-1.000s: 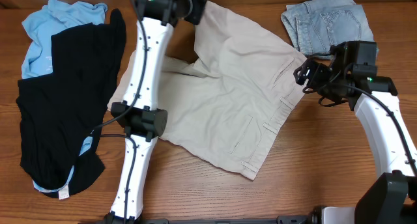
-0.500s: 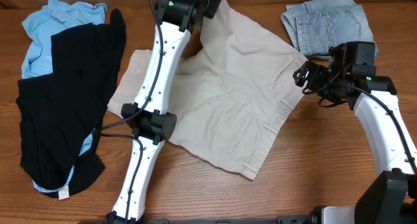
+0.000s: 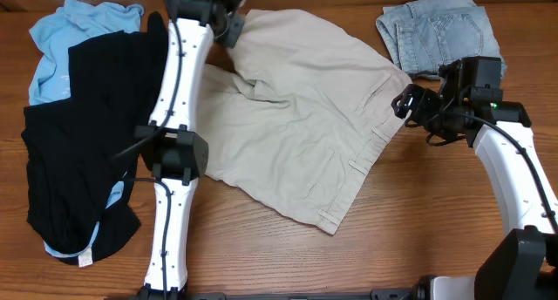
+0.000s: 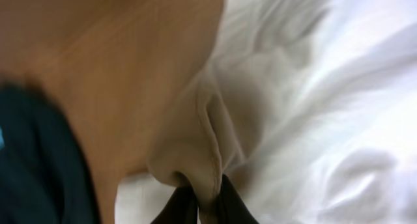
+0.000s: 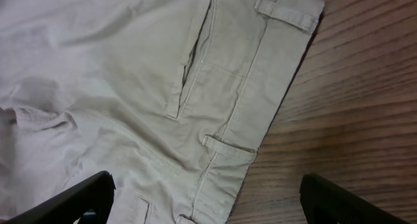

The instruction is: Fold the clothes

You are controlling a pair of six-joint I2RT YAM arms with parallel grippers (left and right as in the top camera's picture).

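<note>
The beige khaki shorts lie spread in the middle of the table, waistband with belt loops toward the right. My left gripper is at their far left corner, shut on a fold of the beige hem. My right gripper is open and empty, hovering over the waistband edge with a back pocket beside it. A black garment lies at the left on top of a light-blue shirt.
Folded light denim jeans sit at the far right corner behind my right arm. The wooden table shows at the front and right. My left arm stretches across the left leg of the shorts.
My left gripper has swung left and down with the beige hem, pulling the shorts' far leg out flatter toward the left. The right arm has stayed put.
</note>
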